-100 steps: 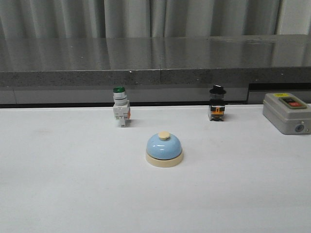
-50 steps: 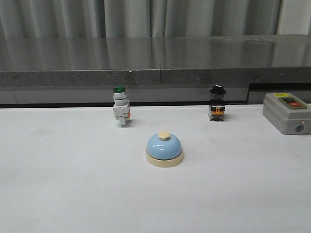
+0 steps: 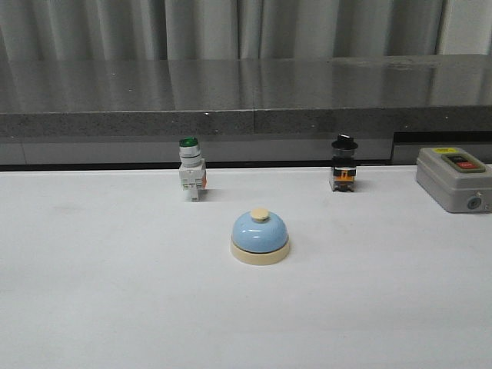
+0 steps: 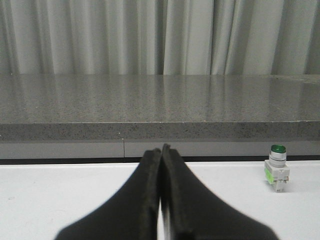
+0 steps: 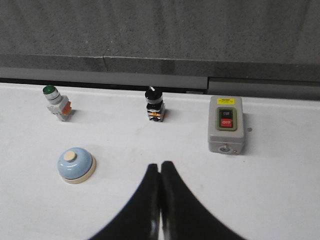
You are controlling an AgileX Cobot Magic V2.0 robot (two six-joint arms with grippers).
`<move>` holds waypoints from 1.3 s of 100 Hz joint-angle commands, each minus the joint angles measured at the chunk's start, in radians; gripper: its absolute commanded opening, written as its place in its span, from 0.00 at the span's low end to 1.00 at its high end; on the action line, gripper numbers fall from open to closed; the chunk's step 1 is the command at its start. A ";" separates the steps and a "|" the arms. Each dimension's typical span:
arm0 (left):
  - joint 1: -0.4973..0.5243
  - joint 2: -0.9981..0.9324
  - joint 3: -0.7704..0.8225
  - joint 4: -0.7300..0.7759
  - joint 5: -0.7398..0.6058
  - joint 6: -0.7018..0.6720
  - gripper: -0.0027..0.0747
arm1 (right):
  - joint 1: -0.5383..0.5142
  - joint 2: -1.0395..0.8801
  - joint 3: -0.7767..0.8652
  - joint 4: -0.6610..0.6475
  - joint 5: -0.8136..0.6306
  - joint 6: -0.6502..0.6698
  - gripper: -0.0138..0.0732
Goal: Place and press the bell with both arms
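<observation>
The light-blue bell (image 3: 260,237) with a cream base and cream button sits upright near the middle of the white table. It also shows in the right wrist view (image 5: 75,165), apart from the fingers. My right gripper (image 5: 160,165) is shut and empty, above the table and well clear of the bell. My left gripper (image 4: 161,149) is shut and empty, well above the table; the bell is out of its view. Neither arm shows in the front view.
A green-capped white push-button switch (image 3: 191,171) stands behind the bell to the left. A black-knobbed switch (image 3: 343,164) stands behind it to the right. A grey box with a red button (image 3: 453,178) sits at the far right. A dark stone ledge (image 3: 246,100) runs along the back.
</observation>
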 commanded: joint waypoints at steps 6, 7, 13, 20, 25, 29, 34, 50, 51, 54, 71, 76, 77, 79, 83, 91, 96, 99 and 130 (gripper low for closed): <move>0.001 -0.030 0.042 0.001 -0.082 -0.011 0.01 | -0.007 0.059 -0.039 0.096 -0.081 -0.002 0.09; 0.001 -0.030 0.042 0.001 -0.082 -0.011 0.01 | -0.007 0.063 -0.039 0.100 -0.079 -0.002 0.09; 0.001 -0.030 0.042 0.001 -0.082 -0.011 0.01 | -0.007 0.102 -0.050 0.109 -0.063 -0.002 0.09; 0.001 -0.030 0.042 0.001 -0.082 -0.011 0.01 | -0.004 0.162 -0.076 0.110 -0.026 -0.005 0.09; 0.001 -0.030 0.042 0.001 -0.082 -0.011 0.01 | -0.004 0.213 -0.101 0.112 0.007 -0.015 0.09; 0.001 -0.030 0.042 0.001 -0.082 -0.011 0.01 | -0.004 0.257 -0.122 0.116 0.038 -0.024 0.09; 0.001 -0.030 0.042 0.001 -0.082 -0.011 0.01 | -0.004 0.310 -0.156 0.123 0.071 -0.036 0.09; 0.001 -0.030 0.042 0.001 -0.082 -0.011 0.01 | 0.002 0.480 -0.235 0.167 0.110 -0.089 0.09; 0.001 -0.030 0.042 0.001 -0.082 -0.011 0.01 | 0.005 0.486 -0.241 0.170 0.110 -0.094 0.09; 0.001 -0.030 0.042 0.001 -0.082 -0.011 0.01 | 0.012 0.513 -0.253 0.179 0.110 -0.104 0.09; 0.001 -0.030 0.042 0.001 -0.082 -0.011 0.01 | 0.111 0.678 -0.326 0.193 0.077 -0.117 0.09; 0.001 -0.030 0.042 0.001 -0.082 -0.011 0.01 | 0.151 0.725 -0.352 0.193 0.064 -0.117 0.09; 0.001 -0.030 0.042 0.001 -0.082 -0.011 0.01 | 0.156 0.732 -0.355 0.193 0.061 -0.117 0.09; 0.001 -0.030 0.042 0.001 -0.082 -0.011 0.01 | 0.171 0.752 -0.365 0.193 0.054 -0.117 0.09; 0.001 -0.030 0.042 0.001 -0.082 -0.011 0.01 | 0.198 0.791 -0.381 0.192 0.039 -0.117 0.09; 0.001 -0.030 0.042 0.001 -0.082 -0.011 0.01 | 0.242 0.861 -0.420 0.191 0.016 -0.117 0.09; 0.001 -0.030 0.042 0.001 -0.082 -0.011 0.01 | 0.267 0.905 -0.445 0.189 0.010 -0.117 0.09; 0.001 -0.030 0.042 0.001 -0.082 -0.011 0.01 | 0.279 0.936 -0.461 0.188 0.010 -0.117 0.09; 0.001 -0.030 0.042 0.001 -0.082 -0.011 0.01 | 0.365 1.165 -0.627 0.183 0.010 -0.117 0.09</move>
